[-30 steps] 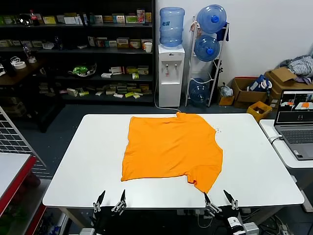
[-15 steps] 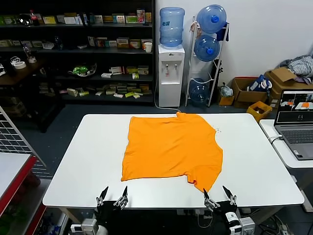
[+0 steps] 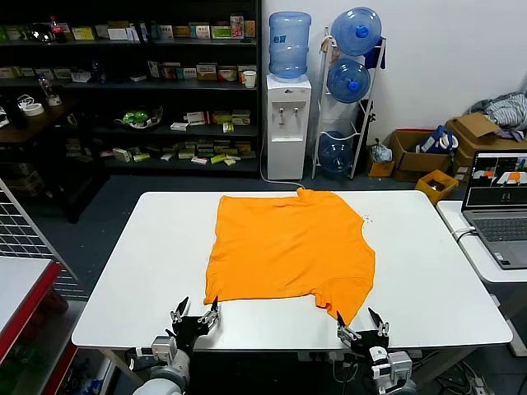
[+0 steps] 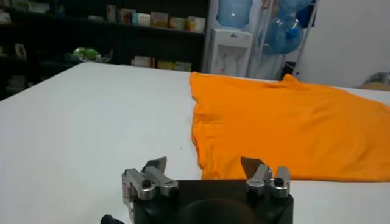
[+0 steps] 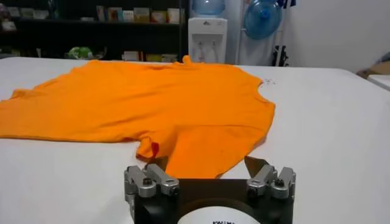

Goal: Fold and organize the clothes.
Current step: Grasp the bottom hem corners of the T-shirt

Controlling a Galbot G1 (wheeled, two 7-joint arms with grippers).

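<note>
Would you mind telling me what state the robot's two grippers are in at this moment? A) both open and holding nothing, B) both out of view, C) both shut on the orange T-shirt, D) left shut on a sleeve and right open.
A: the left gripper and right gripper both show spread fingers at the table's near edge, short of the orange T-shirt, gripping nothing.

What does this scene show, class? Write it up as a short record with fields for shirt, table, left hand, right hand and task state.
shirt: orange T-shirt, spread flat, unfolded
table: white table, shirt lies on it
left hand: left hand open, at near table edge by the shirt's near left corner, holding nothing
right hand: right hand open, at near edge just below the shirt's sleeve tip, holding nothing
task state: folding not yet begun
</note>
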